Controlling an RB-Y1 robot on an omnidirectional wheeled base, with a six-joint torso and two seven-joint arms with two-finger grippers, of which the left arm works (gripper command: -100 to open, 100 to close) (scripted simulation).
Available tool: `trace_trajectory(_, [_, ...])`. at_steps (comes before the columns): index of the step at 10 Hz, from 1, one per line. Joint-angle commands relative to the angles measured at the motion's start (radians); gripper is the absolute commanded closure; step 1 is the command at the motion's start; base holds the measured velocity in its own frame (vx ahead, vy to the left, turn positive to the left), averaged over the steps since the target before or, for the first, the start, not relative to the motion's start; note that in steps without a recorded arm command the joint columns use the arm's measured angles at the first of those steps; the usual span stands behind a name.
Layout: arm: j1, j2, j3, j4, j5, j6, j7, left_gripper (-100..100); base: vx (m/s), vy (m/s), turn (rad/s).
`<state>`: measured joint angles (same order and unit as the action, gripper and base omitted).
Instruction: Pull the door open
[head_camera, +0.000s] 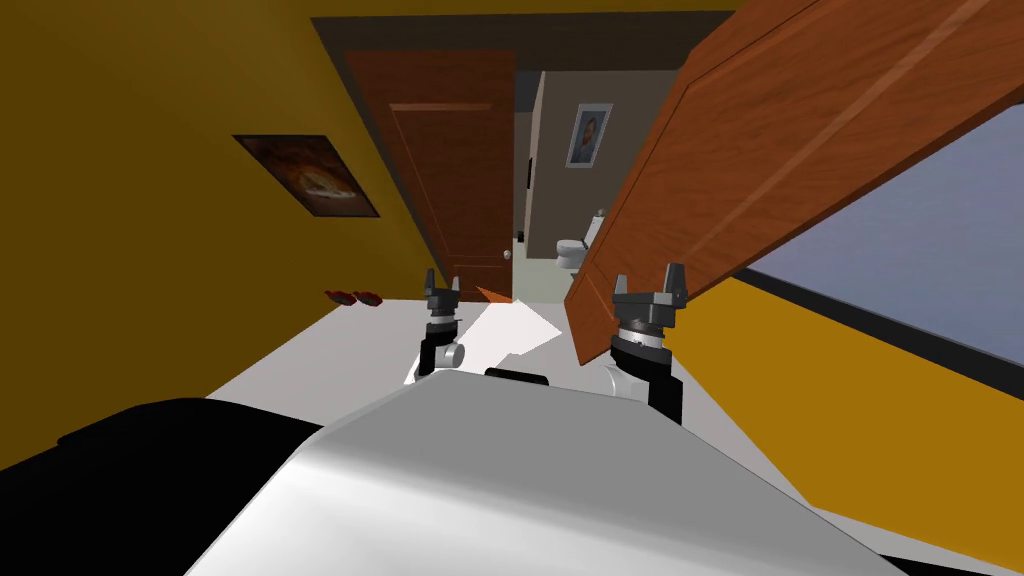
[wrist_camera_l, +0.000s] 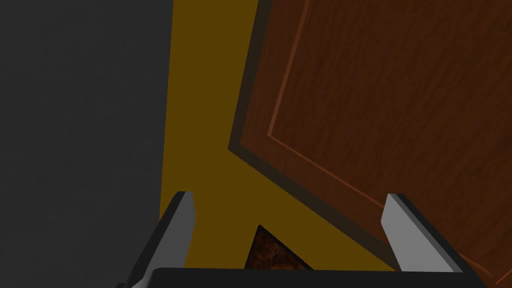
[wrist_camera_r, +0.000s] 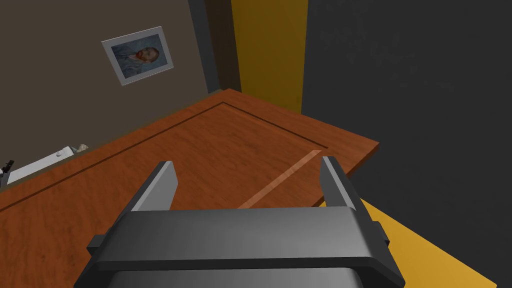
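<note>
Right gripper (head_camera: 648, 280), jaws released, hovers just beside the bottom corner of the open door (head_camera: 760, 150), which sweeps across the upper right of the frame. Left gripper (head_camera: 443, 282), jaws likewise apart, sits left of centre. Beyond, a toilet (head_camera: 570, 250) and portrait (head_camera: 588, 135) show through the doorway.

A: The near door (head_camera: 800, 150) on the right, what is it made of?
B: Wood, reddish-brown with streaky grain, smooth, and a light sheen on its panel line.
A: And the far door (head_camera: 450, 170)?
B: Wood too, but darker and duller.
A: The walls (head_camera: 150, 250)?
B: Flat yellow, matt and even.
A: The floor (head_camera: 340, 345)?
B: Plain white, smooth.
A: The right gripper (wrist_camera_r: 247, 162)?
B: Smooth light grey fingers (wrist_camera_r: 160, 185), material unclear. The dark body has a soft gloss along its edge.
</note>
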<state>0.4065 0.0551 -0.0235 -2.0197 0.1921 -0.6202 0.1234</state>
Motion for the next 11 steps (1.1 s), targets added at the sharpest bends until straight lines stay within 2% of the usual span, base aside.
trace_trajectory(1, [-0.018, 0.011, 0.001, 0.045, 0.012, -0.007, 0.043, -100, 0.108, -0.026, -0.045])
trace_trajectory(7, [-0.089, 0.040, -0.007, 0.224, 0.051, -0.040, 0.197, -100, 0.098, -0.015, -0.043])
trace_trajectory(8, [-0.089, 0.040, -0.007, 0.224, 0.051, -0.040, 0.197, -100, 0.067, -0.011, -0.014])
trace_trajectory(11, [-0.127, 0.055, -0.011, 0.313, 0.072, -0.058, 0.280, -100, 0.075, -0.012, -0.044])
